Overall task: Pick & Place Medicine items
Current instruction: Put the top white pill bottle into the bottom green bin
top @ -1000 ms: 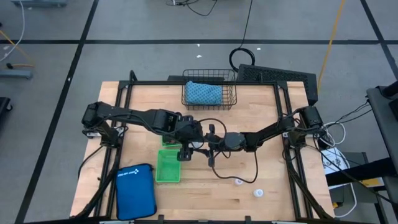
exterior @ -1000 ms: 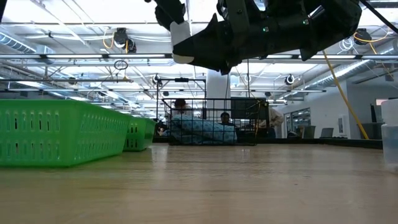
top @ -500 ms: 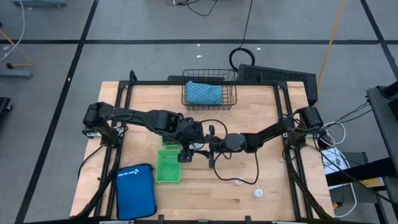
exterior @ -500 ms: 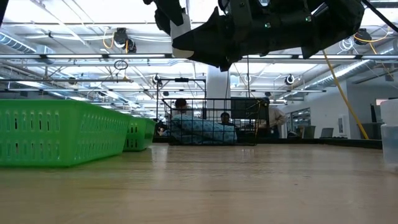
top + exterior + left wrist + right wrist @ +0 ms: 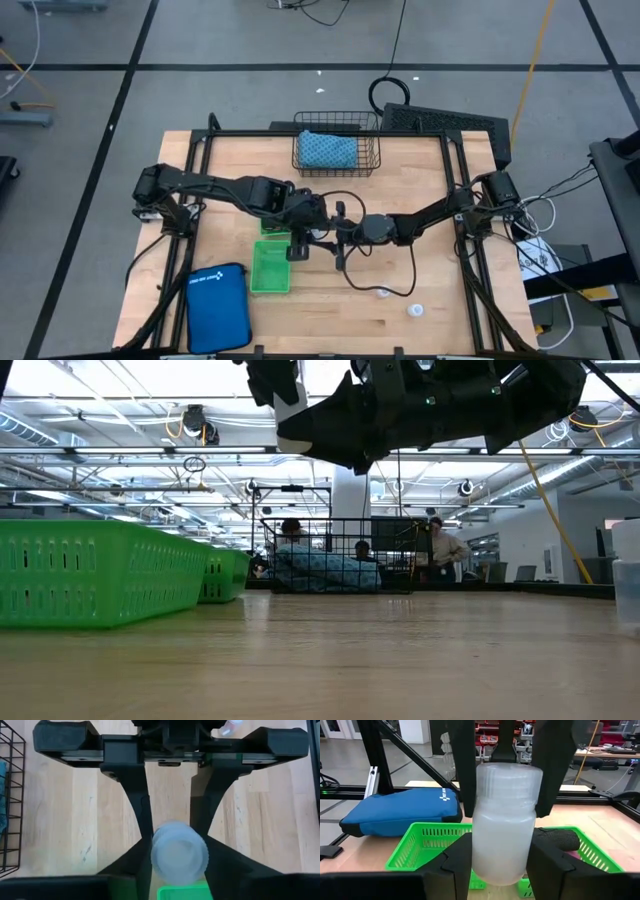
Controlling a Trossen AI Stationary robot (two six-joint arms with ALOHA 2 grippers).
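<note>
Three white bottles, two green baskets, one pouch.

Both arms meet over the middle of the table, so the left gripper and right gripper, closed together on one white bottle, crowd the space just above the green baskets. On the left side the baskets and the blue zip pouch fill the near half, and the wire basket stands at the far edge. The right half lies mostly bare, with only two small white bottles near the front edge and the right arm's dangling cable in the way.
</note>
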